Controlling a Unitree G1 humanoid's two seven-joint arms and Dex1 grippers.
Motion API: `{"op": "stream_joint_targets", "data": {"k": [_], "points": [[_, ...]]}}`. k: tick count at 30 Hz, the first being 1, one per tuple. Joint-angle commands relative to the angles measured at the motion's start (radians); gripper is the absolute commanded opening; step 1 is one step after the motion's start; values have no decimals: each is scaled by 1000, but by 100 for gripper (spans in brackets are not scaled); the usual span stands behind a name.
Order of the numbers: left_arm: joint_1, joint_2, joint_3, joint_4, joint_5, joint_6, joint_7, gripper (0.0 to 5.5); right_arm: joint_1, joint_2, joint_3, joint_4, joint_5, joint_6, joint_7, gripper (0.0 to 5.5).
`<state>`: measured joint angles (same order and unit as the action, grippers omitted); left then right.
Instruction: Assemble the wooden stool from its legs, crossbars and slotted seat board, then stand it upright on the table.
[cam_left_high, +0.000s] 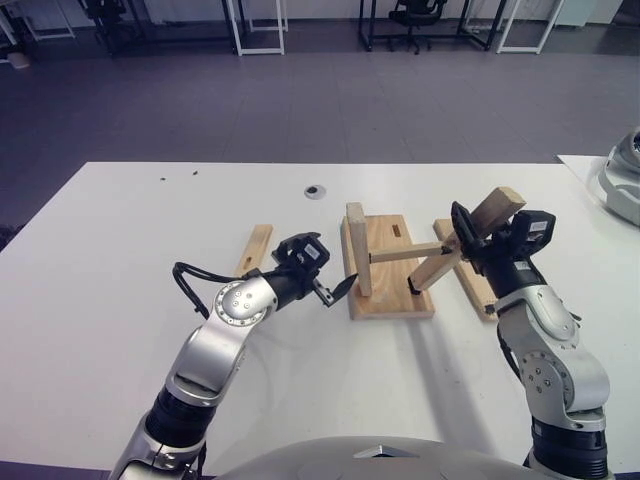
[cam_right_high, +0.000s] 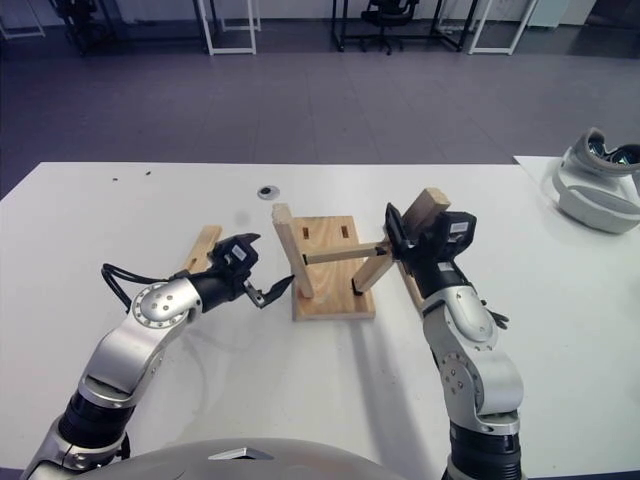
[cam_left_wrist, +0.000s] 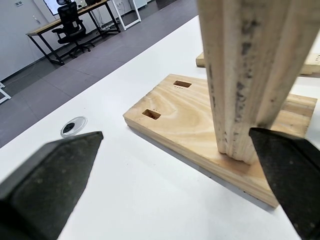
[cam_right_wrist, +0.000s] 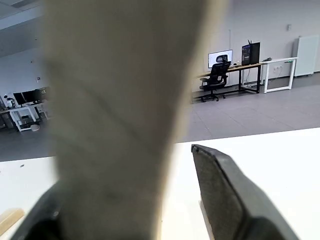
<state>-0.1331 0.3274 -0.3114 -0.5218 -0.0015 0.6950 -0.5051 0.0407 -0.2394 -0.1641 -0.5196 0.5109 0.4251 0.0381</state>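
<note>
The slotted seat board (cam_left_high: 395, 287) lies flat at the table's middle. One leg (cam_left_high: 356, 250) stands upright at the board's left edge, and a thin crossbar (cam_left_high: 405, 253) runs from it to a second leg (cam_left_high: 500, 208), which is tilted. My right gripper (cam_left_high: 468, 232) is shut on that tilted leg, above the board's right edge; the leg (cam_right_wrist: 115, 125) sits between its fingers (cam_right_wrist: 230, 200). Just left of the board, low over the table, my left gripper (cam_left_high: 335, 292) is open. Its fingers (cam_left_wrist: 50, 180) are spread wide, facing the upright leg (cam_left_wrist: 245, 75) and the board (cam_left_wrist: 200, 125).
A loose wooden piece (cam_left_high: 256, 247) lies on the table behind my left arm. Another one (cam_left_high: 475, 282) lies under my right gripper, right of the board. A small round grommet (cam_left_high: 316, 191) sits farther back, and a white headset (cam_right_high: 600, 190) rests at the far right.
</note>
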Motion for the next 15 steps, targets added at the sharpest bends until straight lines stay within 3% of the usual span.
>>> {"op": "stream_joint_targets", "data": {"k": [1,5,8,11,13,15], "points": [[-2,22,12,-4,-5,8,3,540,-21,12,-28,9,1,-29,20,287],[13,43,74,-59,-43,21,-9,540,-64,-2,-92,-17,106,-11,65,287],[-16,141,254,-151,-148,57,-90,540,-103,-26,-142,-62,229,25,87,287],[-302,208,425,-98,-271,113,-126,540,-187,-67,-227,-74,436,67,66,287],[-525,190,420,-24,-347,156,-145,540,-218,-100,-259,-47,498,83,66,287],[-706,118,345,68,-400,236,-156,540,-237,-128,-269,15,507,97,75,287]]}}
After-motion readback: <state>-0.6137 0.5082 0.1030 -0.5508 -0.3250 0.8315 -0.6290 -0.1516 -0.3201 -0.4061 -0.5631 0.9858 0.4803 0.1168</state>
